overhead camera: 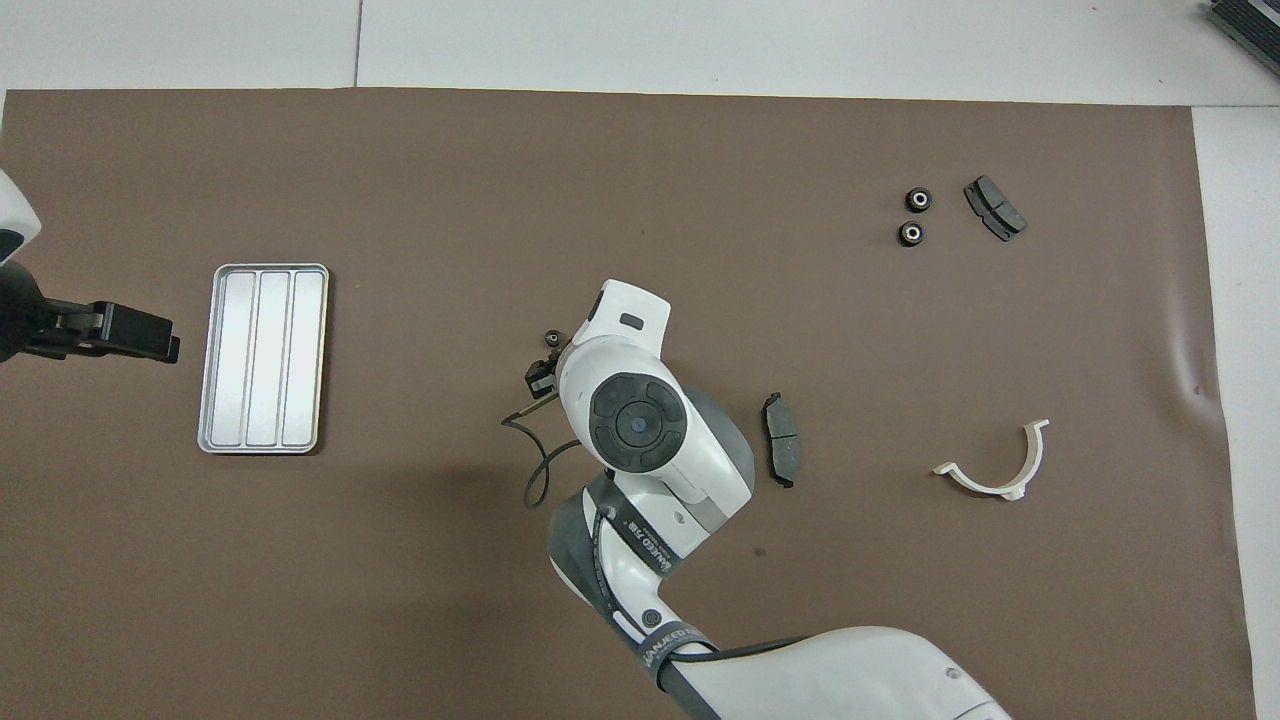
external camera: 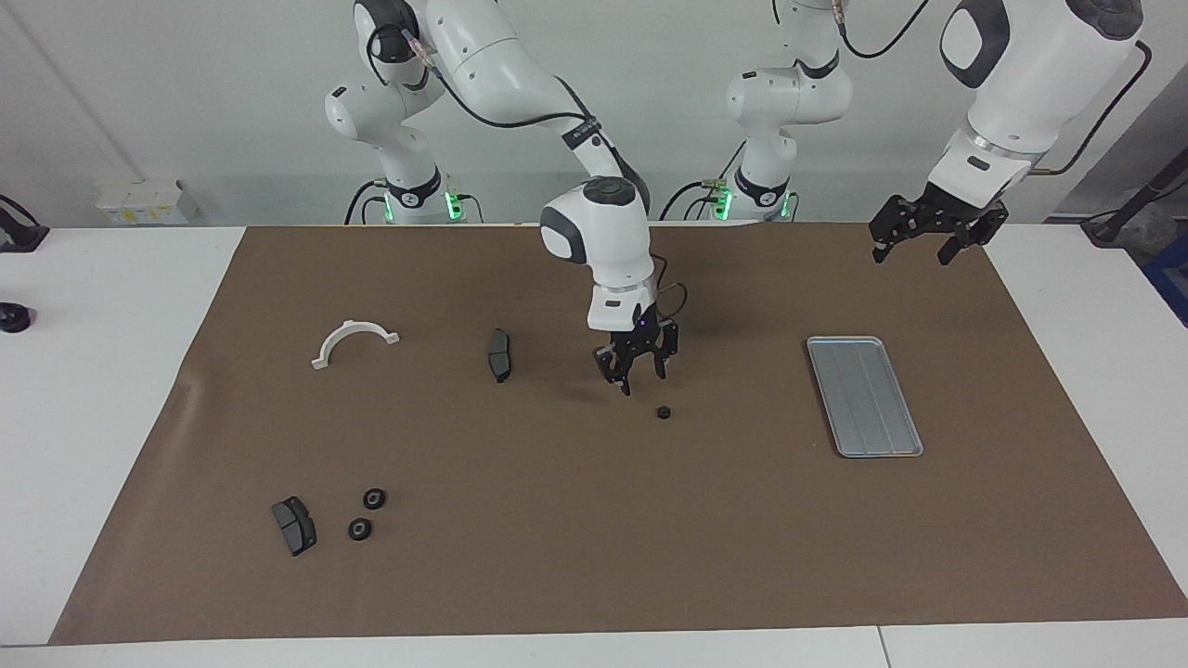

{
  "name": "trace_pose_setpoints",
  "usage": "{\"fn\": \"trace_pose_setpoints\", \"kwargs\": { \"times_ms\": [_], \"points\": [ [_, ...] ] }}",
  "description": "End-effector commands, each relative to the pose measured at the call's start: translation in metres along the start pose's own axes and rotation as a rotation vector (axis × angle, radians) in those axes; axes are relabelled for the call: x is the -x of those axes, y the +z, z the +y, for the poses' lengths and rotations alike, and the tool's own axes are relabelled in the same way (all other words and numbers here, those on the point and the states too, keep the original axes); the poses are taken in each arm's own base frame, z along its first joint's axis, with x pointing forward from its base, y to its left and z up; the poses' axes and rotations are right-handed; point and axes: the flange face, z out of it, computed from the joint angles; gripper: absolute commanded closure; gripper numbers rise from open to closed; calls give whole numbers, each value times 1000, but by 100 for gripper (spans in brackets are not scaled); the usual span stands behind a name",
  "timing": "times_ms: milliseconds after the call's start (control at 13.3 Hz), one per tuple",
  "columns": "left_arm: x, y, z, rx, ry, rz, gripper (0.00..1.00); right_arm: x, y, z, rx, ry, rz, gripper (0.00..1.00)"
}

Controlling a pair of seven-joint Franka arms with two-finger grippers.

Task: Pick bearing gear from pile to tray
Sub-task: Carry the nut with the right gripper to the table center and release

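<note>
A small black bearing gear (external camera: 664, 412) (overhead camera: 551, 338) lies alone on the brown mat, between the middle brake pad (external camera: 499, 354) and the tray (external camera: 863, 396) (overhead camera: 263, 358). My right gripper (external camera: 639, 376) hangs open just above the mat, close beside that gear and holding nothing. The pile toward the right arm's end holds two black gears (external camera: 374, 498) (external camera: 359, 529) and a dark brake pad (external camera: 294, 525). The silver tray has nothing in it. My left gripper (external camera: 928, 239) (overhead camera: 150, 340) waits open in the air over the mat's edge at its own end.
A white half-ring (external camera: 354, 341) (overhead camera: 995, 470) lies on the mat nearer to the robots than the pile. The right arm's wrist (overhead camera: 635, 420) covers its gripper in the overhead view. White table (external camera: 111, 390) surrounds the mat.
</note>
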Motion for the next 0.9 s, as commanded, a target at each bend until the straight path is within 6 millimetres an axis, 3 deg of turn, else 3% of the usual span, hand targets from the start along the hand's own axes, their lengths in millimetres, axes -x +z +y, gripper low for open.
{"fn": "trace_pose_setpoints", "kwargs": {
  "times_ms": [0, 150, 301, 526, 677, 827],
  "points": [
    [14, 12, -2, -11, -24, 39, 0, 2, -4, -7, 1, 15, -19, 14],
    [15, 24, 2, -10, -90, 71, 0, -3, -8, 5, 8, 33, -21, 13],
    [10, 45, 14, -2, -197, 116, 0, -17, -27, 29, 23, 67, -32, 13],
    [-8, 78, 69, 23, -290, 156, 0, -53, -68, 105, 77, 174, -103, 13],
    [-23, 107, 117, 44, -355, 167, 0, -64, -82, 169, 108, 249, -120, 14],
    [-33, 131, 152, 63, -421, 178, 0, -64, -82, 215, 124, 289, -122, 14]
  ]
}}
